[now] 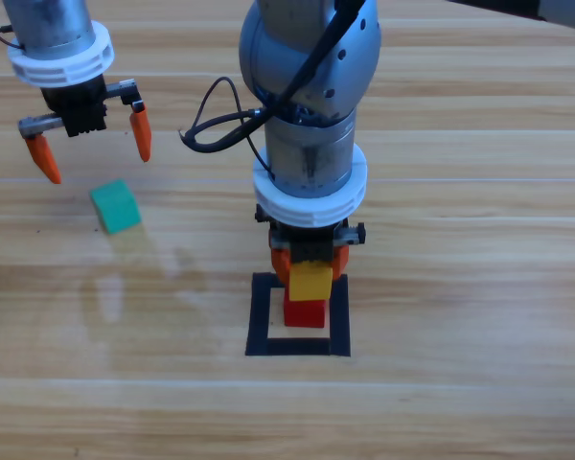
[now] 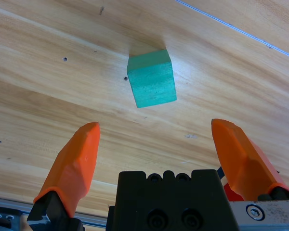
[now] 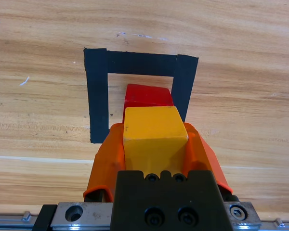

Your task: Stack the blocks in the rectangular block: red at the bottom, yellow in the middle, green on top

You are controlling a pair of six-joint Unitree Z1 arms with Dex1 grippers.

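Right tool (image 1: 310,261) clenched on yellow cube (image 1: 310,281), held over red cube (image 1: 305,312) inside black tape square (image 1: 259,316); left tool (image 1: 89,142) released, jaws spread, hovering near green cube (image 1: 115,206) lying on tabletop (image 1: 460,192).

yellow cube (image 1: 310,281) over red cube (image 1: 305,311), green cube (image 1: 115,206) apart

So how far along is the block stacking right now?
Done: the small red cube sits inside the black tape square. In hand: the right pincer is shut on the small yellow cube, holding it over the red one. Left: the teal-green cube lies on the wooden table, with the open left pincer above it.
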